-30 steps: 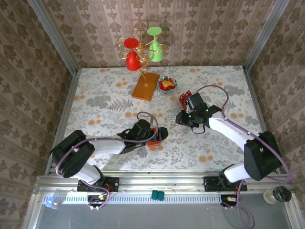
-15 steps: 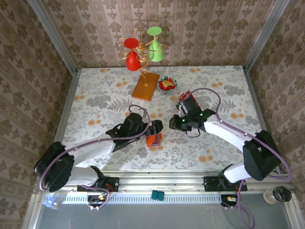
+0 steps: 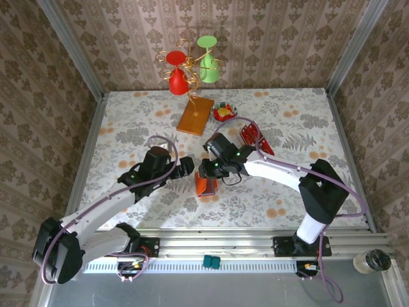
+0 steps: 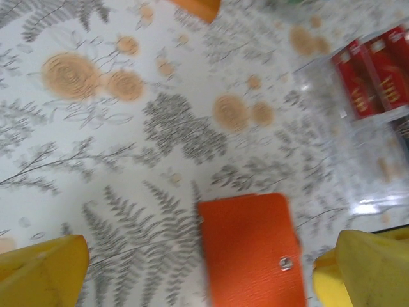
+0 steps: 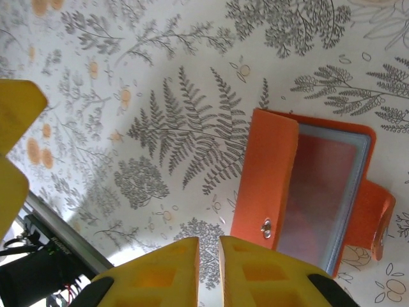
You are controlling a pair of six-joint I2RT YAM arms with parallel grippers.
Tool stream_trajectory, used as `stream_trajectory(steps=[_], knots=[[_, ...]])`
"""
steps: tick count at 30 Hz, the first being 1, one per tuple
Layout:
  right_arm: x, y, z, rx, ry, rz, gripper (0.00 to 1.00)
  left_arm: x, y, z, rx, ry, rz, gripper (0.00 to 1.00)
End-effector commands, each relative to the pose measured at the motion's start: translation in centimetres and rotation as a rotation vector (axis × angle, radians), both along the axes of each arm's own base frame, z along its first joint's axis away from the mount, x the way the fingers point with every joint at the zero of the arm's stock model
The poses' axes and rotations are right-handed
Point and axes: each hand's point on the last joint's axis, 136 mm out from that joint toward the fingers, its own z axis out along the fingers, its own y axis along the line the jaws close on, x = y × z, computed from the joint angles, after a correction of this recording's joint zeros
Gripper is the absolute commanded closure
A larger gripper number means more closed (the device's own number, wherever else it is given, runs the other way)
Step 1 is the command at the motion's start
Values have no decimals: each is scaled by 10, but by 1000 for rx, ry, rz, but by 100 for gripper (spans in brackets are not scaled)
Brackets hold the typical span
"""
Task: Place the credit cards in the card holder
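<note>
The orange card holder [image 3: 206, 186] lies in the middle of the table. In the right wrist view the card holder [image 5: 268, 179] is folded open, with a reddish card behind its clear pocket. My right gripper [image 3: 208, 171] hangs over its far edge, and its jaws [image 5: 209, 256] are shut to a thin slit with nothing visible between them. My left gripper [image 3: 186, 166] is just left of the holder, wide open. It [image 4: 201, 272] is raised clear of the orange cover [image 4: 252, 249]. Red credit cards [image 3: 250, 135] lie behind the right arm; these cards [image 4: 374, 73] rest in a clear tray.
An orange-brown wooden board [image 3: 195, 115] and a small bowl [image 3: 223, 112] sit at the back. A wire stand with a red and a green glass [image 3: 192, 64] rises behind them. Patterned walls close in three sides.
My right arm swung left from the red cards to above the card holder, its jaws narrowing. My left gripper pulled back left off the holder and stayed open.
</note>
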Motion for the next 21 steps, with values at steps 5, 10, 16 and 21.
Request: stream_trajectory(steps=[5, 10, 16, 21], knots=[[-6, -7, -24, -44, 31, -20, 85, -2, 20, -26, 201, 37, -26, 0], [-12, -19, -46, -86, 47, -34, 86, 2, 23, -34, 244, 11, -24, 0], [-15, -24, -61, -106, 62, -44, 87, 4, 17, -38, 284, -15, -50, 0], [-18, -25, -72, -109, 82, -47, 87, -1, 2, -49, 286, 32, -116, 0]])
